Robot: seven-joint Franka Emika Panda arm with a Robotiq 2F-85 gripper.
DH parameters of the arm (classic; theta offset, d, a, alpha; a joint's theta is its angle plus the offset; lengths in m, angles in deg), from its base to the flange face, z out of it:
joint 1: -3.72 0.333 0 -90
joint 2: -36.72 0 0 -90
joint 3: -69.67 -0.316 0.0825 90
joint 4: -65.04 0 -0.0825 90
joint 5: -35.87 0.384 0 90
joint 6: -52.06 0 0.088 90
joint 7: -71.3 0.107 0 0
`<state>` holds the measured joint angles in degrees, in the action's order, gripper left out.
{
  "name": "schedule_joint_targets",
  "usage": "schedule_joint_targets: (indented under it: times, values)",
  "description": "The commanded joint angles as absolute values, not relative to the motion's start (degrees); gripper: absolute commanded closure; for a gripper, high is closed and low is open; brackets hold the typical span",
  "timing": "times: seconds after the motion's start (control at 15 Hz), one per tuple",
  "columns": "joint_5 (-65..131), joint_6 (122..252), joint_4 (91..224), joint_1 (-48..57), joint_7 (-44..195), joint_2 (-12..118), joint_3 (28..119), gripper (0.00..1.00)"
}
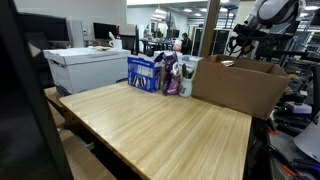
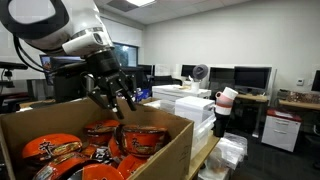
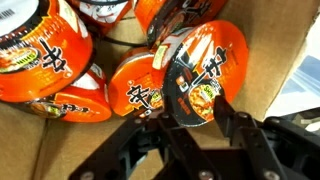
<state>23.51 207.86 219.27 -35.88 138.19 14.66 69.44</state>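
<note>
item 1, my claw [image 3: 197, 108]: black, with two fingers [image 3: 168, 115] coming in from the bottom of the wrist view. they stand apart with a gap between them, released, nothing pinched. in an exterior view my claw [image 2: 113, 98] hangs just over the open top of the box, fingers pointing down.

item 2, noodle bowl [image 3: 205, 70]: orange lid with black lettering and a picture of noodles. it lies tilted, straight under the gap between my fingers, near the box's right wall. whether my fingertips touch the lid i cannot tell.

item 3, other noodle bowls [image 3: 45, 65]: same orange sort, crowded against it, overlapping, some leaning. from outside they show as an orange heap [image 2: 135, 140] inside the box.

item 4, cardboard box [image 2: 172, 150]: brown, open-topped, holds all the bowls. in an exterior view the cardboard box [image 1: 240, 85] stands at the far corner of the wooden table [image 1: 160, 130].

item 5, blue packets [image 1: 145, 72] and purple packets [image 1: 172, 75]: upright on the table, just beside the box.

item 6, white cabinet [image 1: 85, 68]: beyond the table's far edge.

item 7, background: stacked white boxes [image 2: 190, 100] right beside the cardboard box; a fan [image 2: 200, 72] and monitors [image 2: 250, 78] on desks, well apart from it.
</note>
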Motion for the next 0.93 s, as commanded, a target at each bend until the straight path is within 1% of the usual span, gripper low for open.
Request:
schedule_joint_targets:
  times: [0.0,0.4,0.47,0.53,0.87]
  values:
    - [19.8,210.9,218.4,-37.6,141.3,16.1,68.1,0.38]
    - [16.5,212.3,218.0,-38.0,140.0,18.9,68.5,0.03]
    - [16.6,212.5,217.9,-37.6,138.9,19.4,69.2,0.03]
    - [17.5,213.0,217.8,-36.7,136.9,20.2,70.5,0.00]
    - [21.0,214.9,217.8,-34.1,129.5,24.2,75.7,0.00]
